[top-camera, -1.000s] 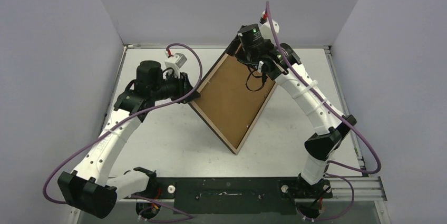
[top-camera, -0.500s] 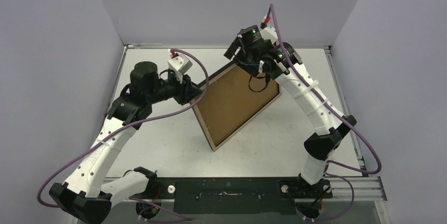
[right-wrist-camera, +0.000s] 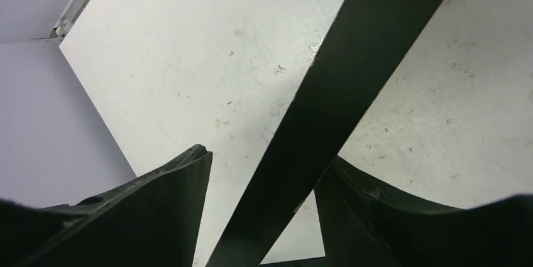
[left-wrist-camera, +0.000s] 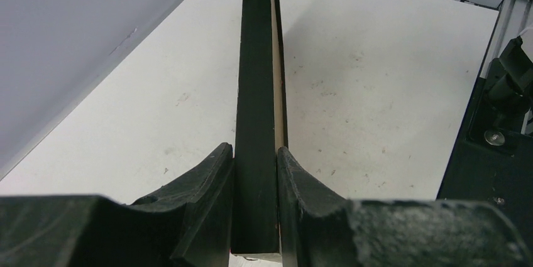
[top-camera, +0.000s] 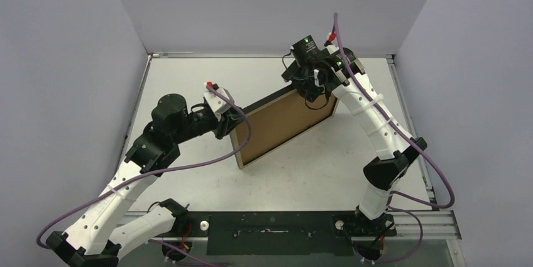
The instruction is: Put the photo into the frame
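The frame (top-camera: 276,146) is held off the table and tilted, its brown backing board (top-camera: 283,122) facing the top camera. My left gripper (top-camera: 231,122) is shut on the frame's left rim. In the left wrist view the black rim (left-wrist-camera: 256,91) is clamped between both fingers of that gripper (left-wrist-camera: 256,160). My right gripper (top-camera: 317,91) straddles the far right corner. In the right wrist view the rim (right-wrist-camera: 352,66) crosses slantwise between its open jaws (right-wrist-camera: 267,157), with a clear gap on the left side. The photo is hidden.
White tabletop (top-camera: 188,78) with grey walls on three sides. A black base plate (top-camera: 270,224) runs along the near edge, with an aluminium rail (top-camera: 434,220) at the right. Purple cables loop around both arms.
The frame has swung round and tipped, so it now looks smaller and flatter. The left gripper lifted its edge higher and turned. The right gripper shifted toward the near side.
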Robot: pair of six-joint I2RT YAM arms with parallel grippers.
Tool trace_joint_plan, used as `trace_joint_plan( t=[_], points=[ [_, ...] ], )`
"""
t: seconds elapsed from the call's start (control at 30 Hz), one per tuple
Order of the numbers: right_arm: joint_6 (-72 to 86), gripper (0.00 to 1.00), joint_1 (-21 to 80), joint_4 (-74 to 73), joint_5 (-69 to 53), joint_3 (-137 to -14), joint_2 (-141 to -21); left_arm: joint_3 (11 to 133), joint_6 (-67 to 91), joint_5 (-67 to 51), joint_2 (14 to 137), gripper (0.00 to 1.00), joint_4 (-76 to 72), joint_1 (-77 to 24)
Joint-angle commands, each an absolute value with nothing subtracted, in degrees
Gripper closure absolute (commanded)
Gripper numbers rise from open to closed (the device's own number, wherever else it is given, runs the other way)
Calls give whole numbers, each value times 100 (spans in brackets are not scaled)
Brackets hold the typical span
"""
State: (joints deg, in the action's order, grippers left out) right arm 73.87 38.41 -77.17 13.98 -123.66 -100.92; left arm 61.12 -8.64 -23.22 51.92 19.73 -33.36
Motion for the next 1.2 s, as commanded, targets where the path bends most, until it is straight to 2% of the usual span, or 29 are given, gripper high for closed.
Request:
trace_joint_plan(
  t=[0.0, 0.13, 0.23, 0.3, 0.37, 0.43, 0.5, 0.67, 0.87, 1.03, 1.17],
  points=[
    [7502, 44, 3846, -7845, 1414, -12456, -9728, 6103, -1060, -2054, 4932, 100, 937, -3428],
    [7489, 57, 3876, -7721, 1435, -12323, -9610, 6038, -1011, -2008, 4942, 100, 928, -3482],
    [7512, 74, 3868, -7668, 1393, -12226, -9555, 6009, -966, -2018, 4972, 100, 900, -3568],
    [7515, 84, 3867, -7650, 1369, -12221, -9545, 5995, -894, -1960, 4980, 85, 859, -3626],
    [7501, 93, 3859, -7627, 1362, -12249, -9545, 6058, -643, -1747, 5000, 52, 859, -3654],
    [7380, 99, 3823, -7534, 1292, -12287, -9554, 6182, -316, -1544, 5035, 39, 939, -3656],
    [7257, 100, 3750, -7428, 1187, -12308, -9575, 6317, -115, -1589, 5069, 34, 1077, -3655],
    [6644, 100, 3510, -6691, 433, -12263, -9698, 6558, 628, -1857, 5161, 29, 1169, -3656],
    [5721, 100, 3310, -6152, -711, -12789, -10194, 6363, 1700, -1223, 5171, 28, 493, -3649],
    [5343, 100, 3180, -5383, -1562, -12716, -10223, 6756, 1954, -388, 5542, 28, 1209, -3643],
    [4859, 99, 3003, -5473, -2133, -12710, -10344, 6920, 2174, 279, 5850, 28, 1764, -3630]
  ],
)
